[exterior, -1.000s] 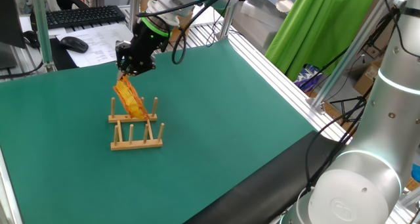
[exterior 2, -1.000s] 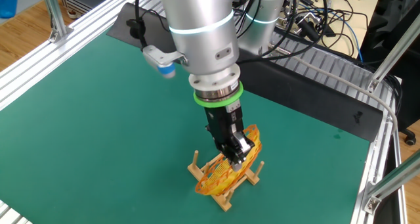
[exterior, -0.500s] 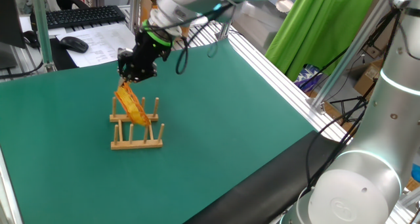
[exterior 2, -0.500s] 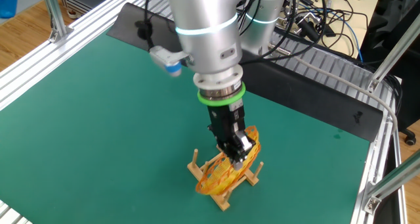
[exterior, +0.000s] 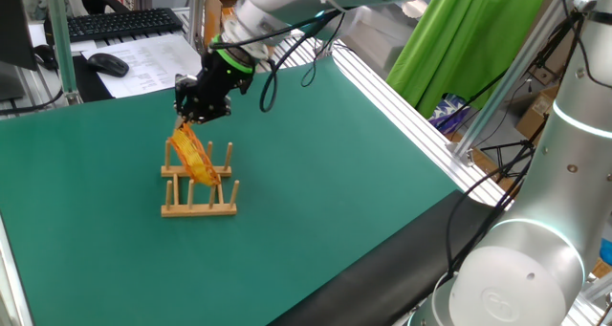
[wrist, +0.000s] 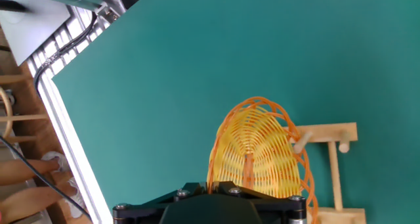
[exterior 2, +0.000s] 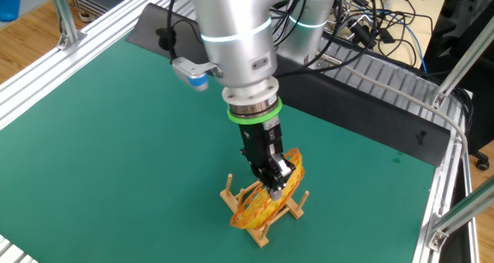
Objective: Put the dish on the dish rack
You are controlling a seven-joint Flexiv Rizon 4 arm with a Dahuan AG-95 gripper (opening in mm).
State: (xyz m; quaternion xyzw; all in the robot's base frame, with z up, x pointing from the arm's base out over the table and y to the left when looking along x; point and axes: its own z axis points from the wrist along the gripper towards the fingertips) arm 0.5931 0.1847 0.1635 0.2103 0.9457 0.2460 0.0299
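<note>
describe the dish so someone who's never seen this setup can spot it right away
On the green table, find the small wooden dish rack under the black gripper. The dish stands tilted on edge among the rack's pegs, its top rim pinched by the gripper. It is the only woven thing here: round, yellow-orange wicker.

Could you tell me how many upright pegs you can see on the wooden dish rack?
7: four along the rack's front rail, three along the rear rail. The dish may hide another rear peg.

The green table (exterior: pixel 316 183) bears only the dish rack (exterior: pixel 198 189).
</note>
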